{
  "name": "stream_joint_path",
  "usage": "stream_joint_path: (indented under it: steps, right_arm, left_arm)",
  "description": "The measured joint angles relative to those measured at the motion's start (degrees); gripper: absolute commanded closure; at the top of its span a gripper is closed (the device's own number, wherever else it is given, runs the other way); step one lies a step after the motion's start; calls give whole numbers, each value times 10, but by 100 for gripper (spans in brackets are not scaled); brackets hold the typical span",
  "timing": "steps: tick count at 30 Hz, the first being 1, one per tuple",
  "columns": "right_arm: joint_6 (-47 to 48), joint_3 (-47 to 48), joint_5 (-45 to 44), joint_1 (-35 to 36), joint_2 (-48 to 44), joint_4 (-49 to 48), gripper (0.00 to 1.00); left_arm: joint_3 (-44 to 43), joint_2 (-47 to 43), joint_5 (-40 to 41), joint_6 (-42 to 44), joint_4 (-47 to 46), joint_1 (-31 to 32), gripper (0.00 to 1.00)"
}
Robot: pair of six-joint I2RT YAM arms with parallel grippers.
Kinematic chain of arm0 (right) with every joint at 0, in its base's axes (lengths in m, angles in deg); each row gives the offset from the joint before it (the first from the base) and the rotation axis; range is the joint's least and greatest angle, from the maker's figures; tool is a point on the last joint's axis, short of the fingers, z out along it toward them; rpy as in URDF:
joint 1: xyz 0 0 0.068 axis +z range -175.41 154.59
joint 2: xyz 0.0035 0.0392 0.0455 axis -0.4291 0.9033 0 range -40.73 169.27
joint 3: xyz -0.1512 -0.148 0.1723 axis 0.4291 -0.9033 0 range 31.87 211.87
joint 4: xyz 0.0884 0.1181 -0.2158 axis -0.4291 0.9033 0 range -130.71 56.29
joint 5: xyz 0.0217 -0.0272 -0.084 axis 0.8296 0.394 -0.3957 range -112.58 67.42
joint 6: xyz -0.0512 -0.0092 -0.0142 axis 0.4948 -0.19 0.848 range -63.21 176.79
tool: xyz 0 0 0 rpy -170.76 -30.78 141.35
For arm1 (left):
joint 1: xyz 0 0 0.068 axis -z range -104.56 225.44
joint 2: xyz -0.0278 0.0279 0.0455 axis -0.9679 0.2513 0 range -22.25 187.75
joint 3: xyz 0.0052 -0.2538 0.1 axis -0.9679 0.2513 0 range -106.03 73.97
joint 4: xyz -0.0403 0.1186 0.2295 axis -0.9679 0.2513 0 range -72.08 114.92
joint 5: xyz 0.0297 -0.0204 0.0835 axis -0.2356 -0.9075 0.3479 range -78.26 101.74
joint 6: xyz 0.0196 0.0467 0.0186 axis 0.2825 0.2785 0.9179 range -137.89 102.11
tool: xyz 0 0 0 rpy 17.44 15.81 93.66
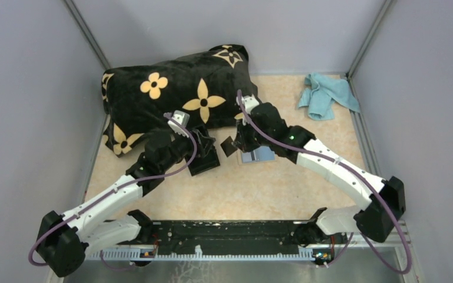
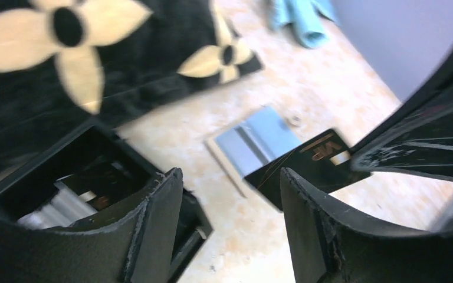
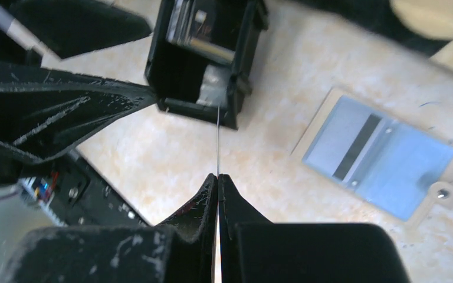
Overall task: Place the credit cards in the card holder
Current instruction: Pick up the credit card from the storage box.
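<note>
The black card holder (image 1: 203,164) (image 2: 88,177) (image 3: 203,56) stands open on the table, with grey ribbed slots inside. My left gripper (image 1: 209,146) (image 2: 231,177) is open above its back part, with nothing between its fingers. My right gripper (image 1: 237,143) (image 3: 218,175) is shut on a black credit card (image 1: 228,146) (image 2: 307,168) with gold lettering. That card hangs above the table, its thin edge (image 3: 218,138) pointing at the holder. A light blue panel (image 1: 258,155) (image 2: 256,138) (image 3: 365,147) with a dark stripe and a beige border lies flat on the table.
A big black pillow with yellow flowers (image 1: 171,94) (image 2: 65,65) lies behind the holder. A light blue cloth (image 1: 325,94) (image 2: 301,20) sits at the back right. Grey walls close in the table on three sides.
</note>
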Motion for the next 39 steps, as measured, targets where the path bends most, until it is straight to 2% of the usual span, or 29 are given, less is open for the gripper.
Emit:
stream_joint_path:
  steps: [3, 9, 17, 22, 24, 28, 32, 38, 39]
  right_arm:
    - [-2, -53, 43, 0, -41, -10, 100]
    - [-19, -130, 115, -2, -83, -31, 100]
    - [-36, -144, 183, -16, -121, -43, 100]
    - [-37, -144, 210, -27, -126, -44, 100]
    - [-36, -145, 218, -31, -126, -44, 100]
    - [-36, -150, 237, -46, -125, -47, 100]
    - [-35, -161, 251, -68, -121, -54, 100]
    - [-34, -175, 290, -97, -106, -64, 100]
    - [-34, -176, 295, -100, -104, -65, 91]
  left_arm:
    - [2, 7, -105, 20, -28, 0, 31]
    - [2, 42, -255, 43, -44, 0, 31]
    - [1, 73, -361, 60, -43, 0, 32]
    - [0, 81, -402, 67, -44, 0, 43]
    - [0, 86, -415, 69, -44, 0, 50]
    - [-7, 102, -449, 71, -43, 0, 78]
    - [-17, 128, -486, 73, -38, 0, 99]
    - [-20, 157, -525, 57, -51, -7, 100]
    - [-20, 162, -529, 53, -56, -8, 100]
